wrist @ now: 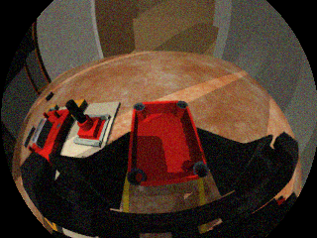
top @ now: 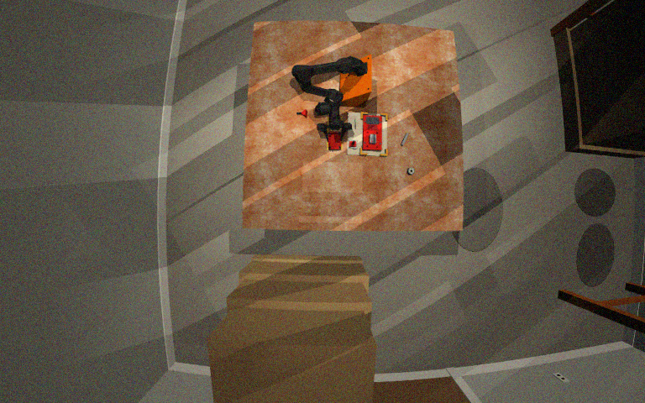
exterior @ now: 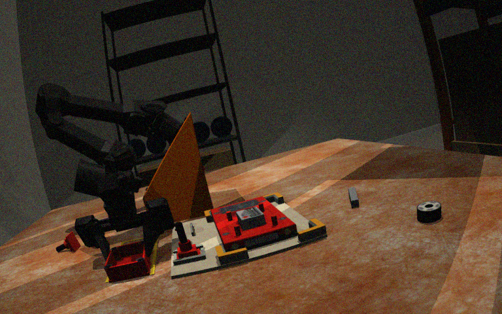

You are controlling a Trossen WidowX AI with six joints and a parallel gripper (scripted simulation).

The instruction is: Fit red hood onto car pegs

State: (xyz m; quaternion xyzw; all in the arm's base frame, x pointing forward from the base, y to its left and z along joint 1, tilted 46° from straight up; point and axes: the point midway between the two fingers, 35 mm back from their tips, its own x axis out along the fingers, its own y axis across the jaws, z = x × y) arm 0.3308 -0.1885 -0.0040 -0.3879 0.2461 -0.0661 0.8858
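The red hood (top: 334, 142) (exterior: 129, 270) (wrist: 160, 124) lies on the table with its open side up and its dark-ringed corner bosses facing up. My gripper (top: 334, 131) (exterior: 128, 250) (wrist: 162, 134) is lowered around it, one finger against each long side. It looks shut on the hood; the fingertips are partly hidden by the walls. The red chassis (top: 366, 133) (exterior: 259, 232) (wrist: 56, 124) sits in the jig to the right in the top and exterior views. The grey engine block (top: 372, 138) (exterior: 250, 218) stands on the deck among upright dark pegs (exterior: 237, 230).
The pale jig board (exterior: 203, 233) (wrist: 110, 111) carries a small red part with a tall dark post (exterior: 181, 233) (wrist: 76, 111), close beside my gripper. Another red part (top: 304, 113) (exterior: 72, 241) lies left. A grey bar (top: 404, 139) (exterior: 353, 197) and a round ring (top: 411, 171) (exterior: 429, 212) lie right.
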